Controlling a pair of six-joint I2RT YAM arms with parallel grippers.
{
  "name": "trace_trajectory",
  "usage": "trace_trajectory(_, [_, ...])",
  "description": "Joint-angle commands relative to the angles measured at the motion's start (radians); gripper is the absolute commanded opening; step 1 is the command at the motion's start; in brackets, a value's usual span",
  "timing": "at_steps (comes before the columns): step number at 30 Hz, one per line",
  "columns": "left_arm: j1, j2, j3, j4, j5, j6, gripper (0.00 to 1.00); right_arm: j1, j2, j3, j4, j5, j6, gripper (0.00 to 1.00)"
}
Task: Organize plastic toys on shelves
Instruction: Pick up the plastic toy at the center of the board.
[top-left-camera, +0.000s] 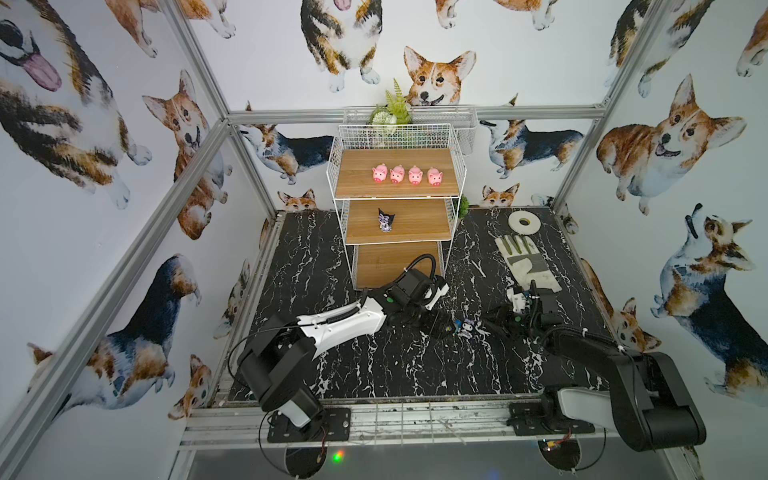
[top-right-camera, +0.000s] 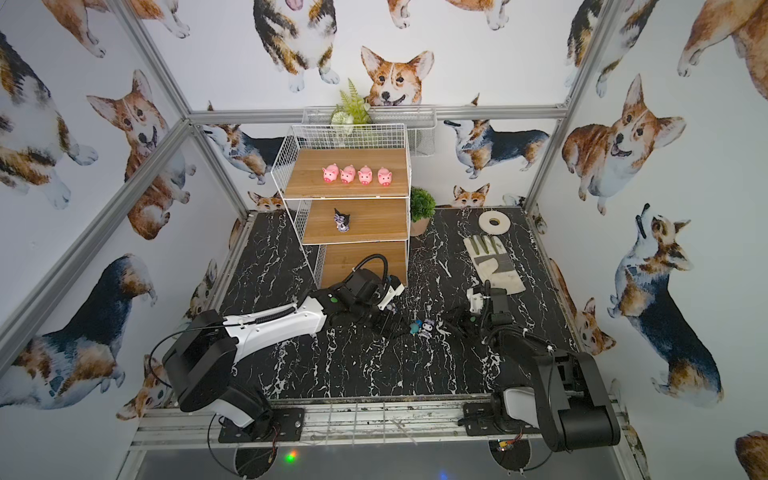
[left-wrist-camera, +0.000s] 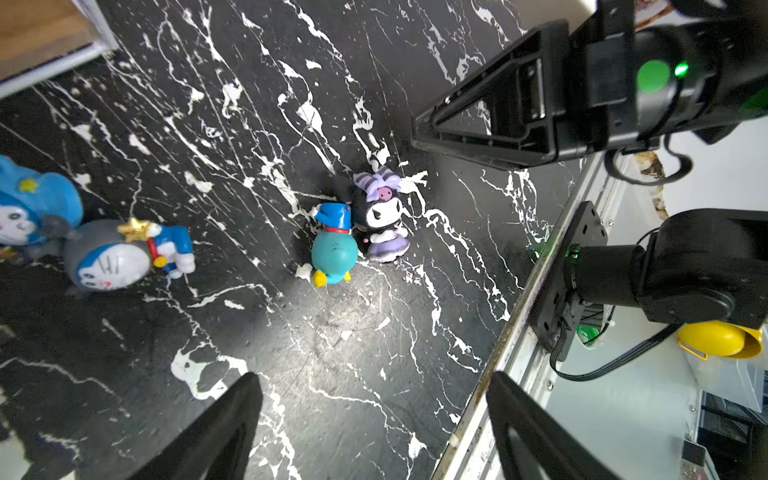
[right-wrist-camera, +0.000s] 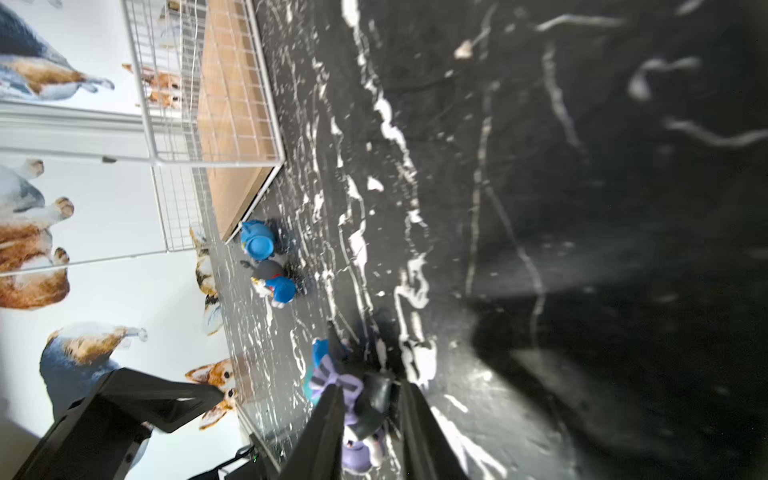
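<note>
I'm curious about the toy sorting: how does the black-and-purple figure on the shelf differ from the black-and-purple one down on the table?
The shelf figure is alone on the middle shelf; the table figure is on the black marble table, right beside a blue-green toy. The shelf figure has no gripper near it; the table figure is just beyond the fingertips of the right gripper. Both share black-and-purple colouring and small size.

Wood-grain shelves (top-left-camera: 361, 174) w/ glossy plastic pigs (top-left-camera: 397, 174).

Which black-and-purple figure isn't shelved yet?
The black-and-purple figure on the table beside the teal figure; the other is on the middle shelf.
</note>
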Motion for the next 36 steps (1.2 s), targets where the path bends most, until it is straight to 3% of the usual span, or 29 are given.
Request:
trace_trajectory(1, [-0.016,0.013,0.014,-0.006,-0.020,0.013,0.88,0.000,0.021,0.032,-0.059,-0.041,-0.037,0.37])
trace_trajectory(12, [-0.025,0.029,0.031,-0.019,-0.023,0.010,0.88,0.008,0.236,0.021,0.164,-0.113,0.028,0.27])
trace_trajectory(22, [-0.027,0.040,0.039,-0.024,-0.023,0.010,0.87,0.023,0.268,-0.003,0.243,-0.143,0.066,0.17])
trace_trajectory(26, [-0.027,0.041,0.040,-0.019,-0.023,0.001,0.87,0.027,0.244,-0.011,0.256,-0.147,0.070,0.01])
trace_trajectory(29, [-0.029,0.038,0.038,-0.009,-0.023,-0.009,0.86,0.054,0.186,-0.009,0.254,-0.127,0.071,0.00])
trace_trajectory(36, [-0.030,-0.005,0.026,0.023,-0.050,-0.051,0.86,0.174,-0.105,0.059,0.029,0.084,-0.041,0.00])
